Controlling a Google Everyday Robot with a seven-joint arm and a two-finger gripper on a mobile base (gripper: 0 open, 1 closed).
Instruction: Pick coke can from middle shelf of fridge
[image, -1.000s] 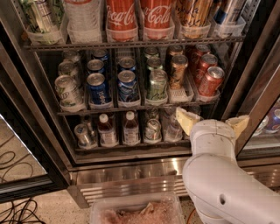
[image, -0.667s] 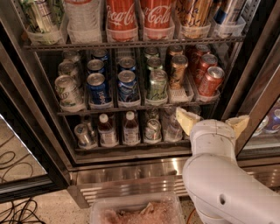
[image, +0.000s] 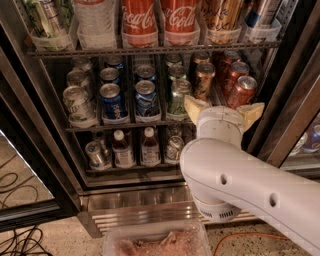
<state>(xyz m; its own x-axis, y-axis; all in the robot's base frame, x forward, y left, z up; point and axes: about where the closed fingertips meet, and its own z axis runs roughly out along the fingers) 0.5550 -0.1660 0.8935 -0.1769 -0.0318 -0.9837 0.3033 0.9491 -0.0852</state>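
Note:
The fridge (image: 135, 202) stands open, with a steel grille at its base. Its middle shelf (image: 115, 125) is a dark wire rack with rows of small cans. A row of red coke cans sits at its right end; the front coke can (image: 241, 91) has a silver top. A bronze can (image: 204, 80) stands just to their left. My gripper (image: 222, 110) is open in front of the shelf's right part, its cream fingertips (image: 192, 106) spread wide. The right fingertip is just below and right of the front coke can. Nothing is held.
Coca-Cola cans and other drinks fill the rack above. Blue cans (image: 111, 100), a green can (image: 178, 97) and silver cans (image: 77, 102) are further left on the middle shelf. Small capped bottles (image: 121, 150) stand below. A door frame (image: 290, 115) runs close on the right. A plastic tub (image: 157, 240) and cables (image: 20, 240) lie on the floor.
My gripper has risen from the lower shelf's level to the front edge of the middle shelf and shifted slightly left. The cans have not moved.

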